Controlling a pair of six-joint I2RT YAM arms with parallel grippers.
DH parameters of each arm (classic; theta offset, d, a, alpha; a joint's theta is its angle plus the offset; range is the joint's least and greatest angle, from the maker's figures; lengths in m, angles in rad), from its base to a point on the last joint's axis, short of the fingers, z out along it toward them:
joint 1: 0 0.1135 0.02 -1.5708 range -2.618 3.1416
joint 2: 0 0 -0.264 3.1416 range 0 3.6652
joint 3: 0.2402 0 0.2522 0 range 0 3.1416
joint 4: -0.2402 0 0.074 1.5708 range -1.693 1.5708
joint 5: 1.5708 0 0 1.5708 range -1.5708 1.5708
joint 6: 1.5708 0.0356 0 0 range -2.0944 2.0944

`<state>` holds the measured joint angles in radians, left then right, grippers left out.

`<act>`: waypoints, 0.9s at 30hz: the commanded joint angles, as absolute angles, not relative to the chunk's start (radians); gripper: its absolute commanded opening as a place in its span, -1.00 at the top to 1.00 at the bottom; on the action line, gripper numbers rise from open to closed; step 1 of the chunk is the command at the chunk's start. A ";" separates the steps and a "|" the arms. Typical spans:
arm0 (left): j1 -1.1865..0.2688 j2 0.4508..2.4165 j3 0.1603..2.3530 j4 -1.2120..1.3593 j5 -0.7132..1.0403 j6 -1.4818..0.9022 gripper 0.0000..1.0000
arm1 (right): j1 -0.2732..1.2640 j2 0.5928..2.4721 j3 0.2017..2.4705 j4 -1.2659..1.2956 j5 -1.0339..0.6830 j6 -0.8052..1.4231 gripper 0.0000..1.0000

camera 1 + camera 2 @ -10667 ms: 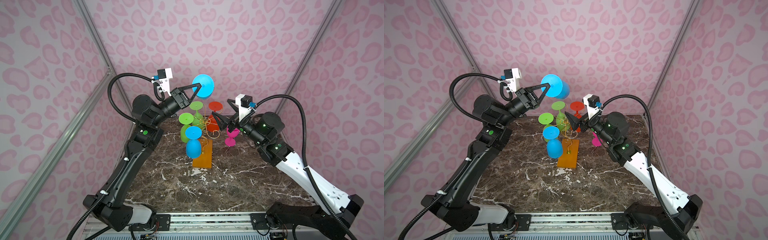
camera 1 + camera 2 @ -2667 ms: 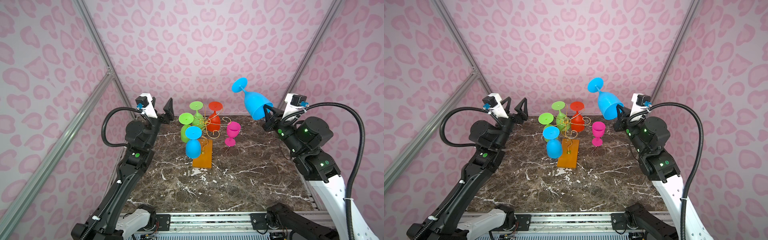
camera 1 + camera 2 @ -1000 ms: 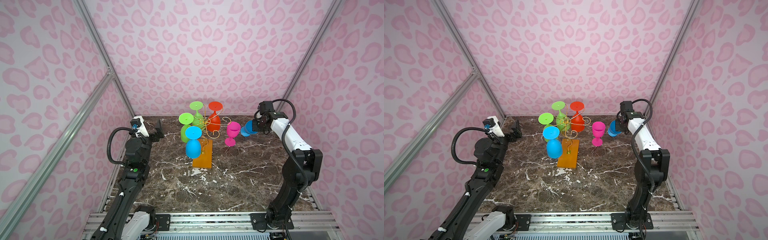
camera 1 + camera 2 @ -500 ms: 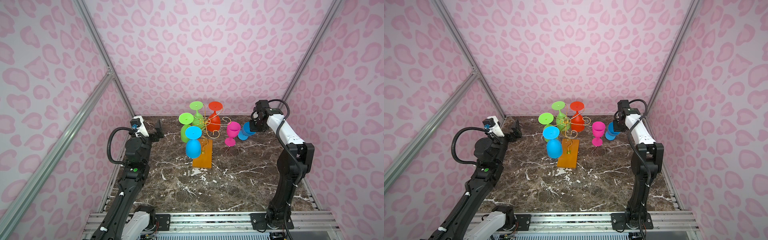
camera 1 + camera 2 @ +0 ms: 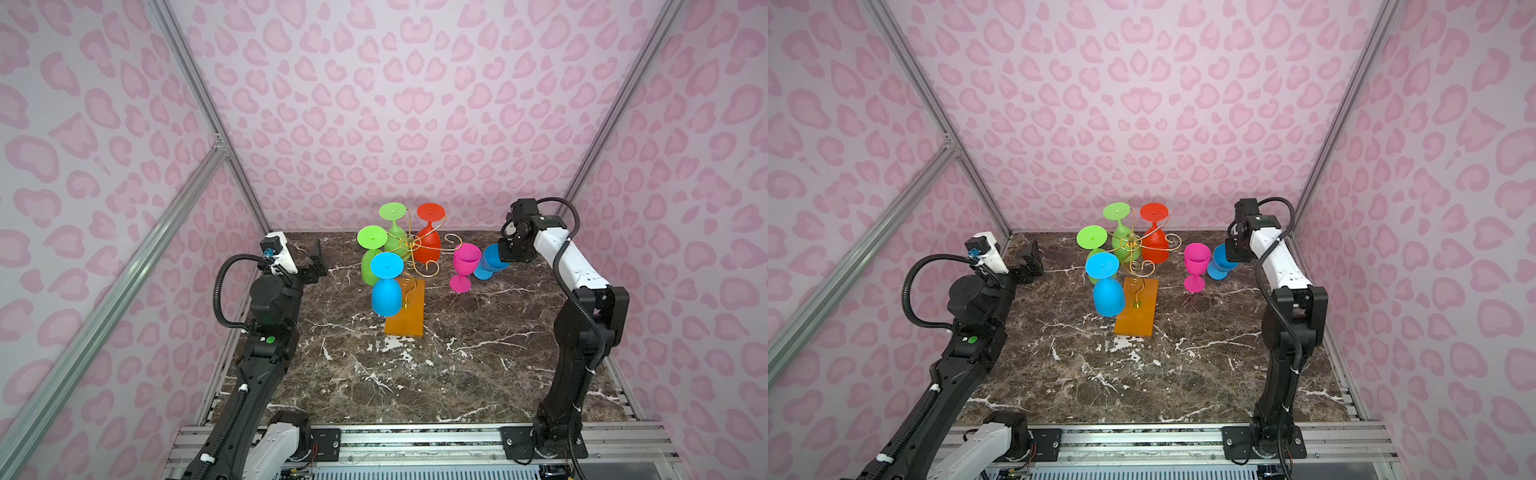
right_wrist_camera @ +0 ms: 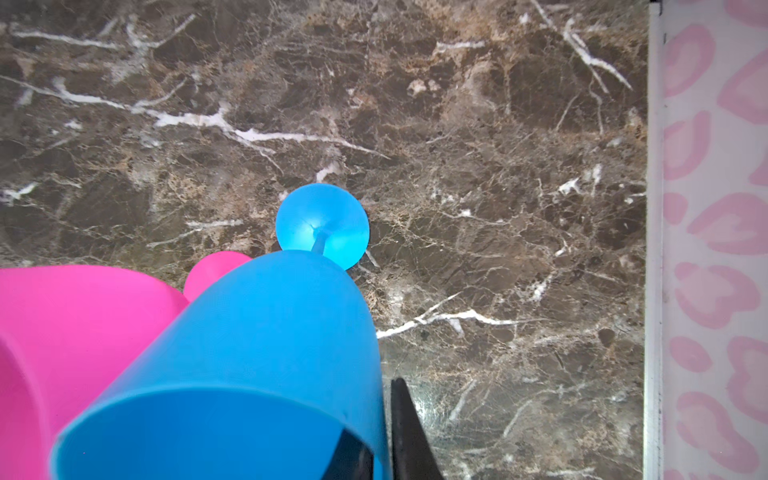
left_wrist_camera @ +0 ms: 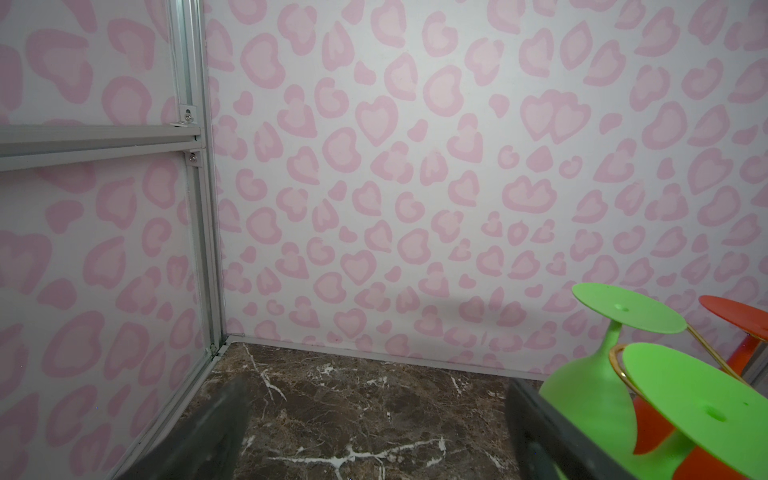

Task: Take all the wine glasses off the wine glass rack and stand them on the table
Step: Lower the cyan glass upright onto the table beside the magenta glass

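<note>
Right gripper (image 6: 376,440) first. Its wrist cam only shows bits of it: a dark sliver of one finger inside the bowl and a black wedge of the other just outside, both cut off by the frame edge. So the jaws look pinched on the wall of the blue wine glass (image 6: 266,353) at its rim. In both top views the gripper body covers that contact. The glass is off the wine glass rack (image 5: 409,311) and leans toward the gripper, foot down at the marble table (image 5: 457,374). It's just right of the pink glass (image 5: 465,259); can't tell if the bowls touch. Beyond the pink one, the rack holds two green glasses (image 5: 372,239), a red glass (image 5: 428,245) and a second blue glass (image 5: 386,291), all upside down. Left gripper (image 7: 374,449) is spread wide with nothing in it, its fingers just blurry shapes.
</note>
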<state>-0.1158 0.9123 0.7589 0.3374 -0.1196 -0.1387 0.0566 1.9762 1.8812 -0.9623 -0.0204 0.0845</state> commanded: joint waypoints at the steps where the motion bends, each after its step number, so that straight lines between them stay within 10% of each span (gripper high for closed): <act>1: -0.114 0.911 0.756 0.353 -0.115 -0.140 -0.94 | 0.057 1.962 1.889 -0.944 -0.032 0.098 0.75; 27: -0.110 0.904 0.757 0.350 -0.106 -0.140 -0.94 | 0.033 1.995 1.970 -1.019 -0.055 0.106 1.00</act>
<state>-0.1112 0.9073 0.7589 0.3351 -0.1123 -0.1387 0.0372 1.9869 1.9671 -0.9878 -0.0696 0.1108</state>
